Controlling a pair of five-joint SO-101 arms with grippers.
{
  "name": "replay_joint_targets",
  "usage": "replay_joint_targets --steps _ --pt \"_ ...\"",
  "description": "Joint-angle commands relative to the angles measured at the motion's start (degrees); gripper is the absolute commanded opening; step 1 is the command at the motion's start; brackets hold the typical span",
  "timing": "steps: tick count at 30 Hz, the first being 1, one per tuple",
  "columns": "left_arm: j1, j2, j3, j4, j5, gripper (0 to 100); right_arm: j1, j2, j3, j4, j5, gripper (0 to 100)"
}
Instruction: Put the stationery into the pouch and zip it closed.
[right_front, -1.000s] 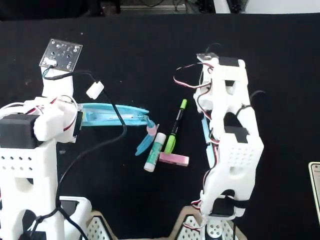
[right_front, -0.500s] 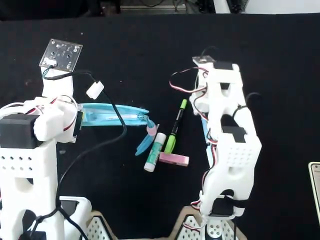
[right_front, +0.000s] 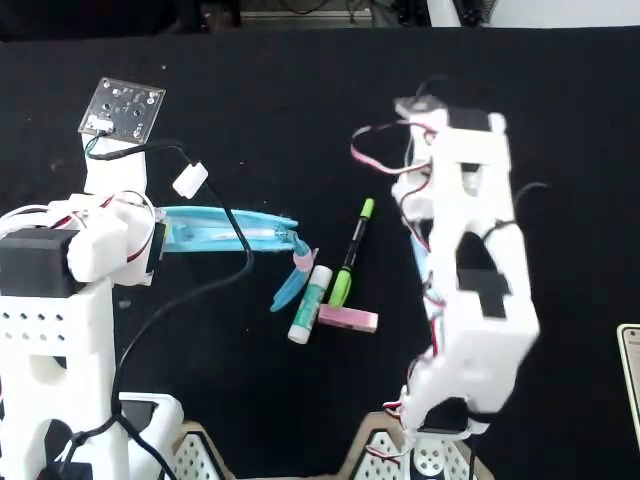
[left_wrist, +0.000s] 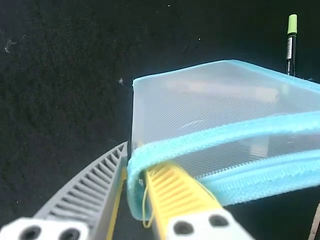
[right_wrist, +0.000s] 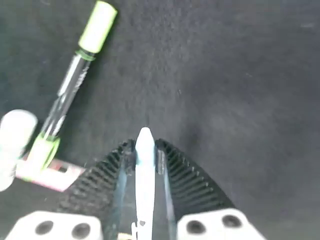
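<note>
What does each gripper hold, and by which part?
The left gripper clamps the pouch by the end of its zipper edge, one finger inside. The right gripper grips a slim white stick, perhaps a pen, just behind its tip.

high: fixed, overhead, looks down on black tabletop (right_front: 250, 100) from arm-base side, far | left wrist: along left fingers (left_wrist: 175, 200), tight on pouch (left_wrist: 210, 115) | right wrist: down past right fingers (right_wrist: 187, 180), close to tabletop | shared, all three: green highlighter (right_front: 352, 250)
</note>
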Motion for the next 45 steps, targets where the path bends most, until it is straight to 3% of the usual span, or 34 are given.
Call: replay_joint_targets --steps 1,7,14,21,28,39,45 --pt "0.22 -0.70 -3.12 0.26 0.44 3 -0.97 -16.40 -3.38 4.66 0.35 1.1" --pt "0.22 -0.70 -3.12 0.26 0.44 3 -8.44 -41.10 -3.03 7.91 0.00 1.1" --pt "0.22 -0.70 -1.89 -0.09 0.44 3 -24.97 -59.65 -3.03 1.41 -0.26 1.1" --pt "0.22 -0.70 -0.22 -0.62 0.62 3 -35.87 -65.80 -2.95 -12.66 -11.60 1.1" --pt "0.48 -0.70 -0.48 -0.62 0.79 3 -46.77 -65.98 -0.57 -23.47 -12.13 1.1" --pt "0.40 -0.70 -0.57 -0.62 0.79 3 -48.26 -65.98 14.29 -38.77 -12.22 1.1" --pt "0.40 -0.70 -0.57 -0.62 0.79 3 -48.26 -66.07 18.95 -41.14 -12.22 1.1"
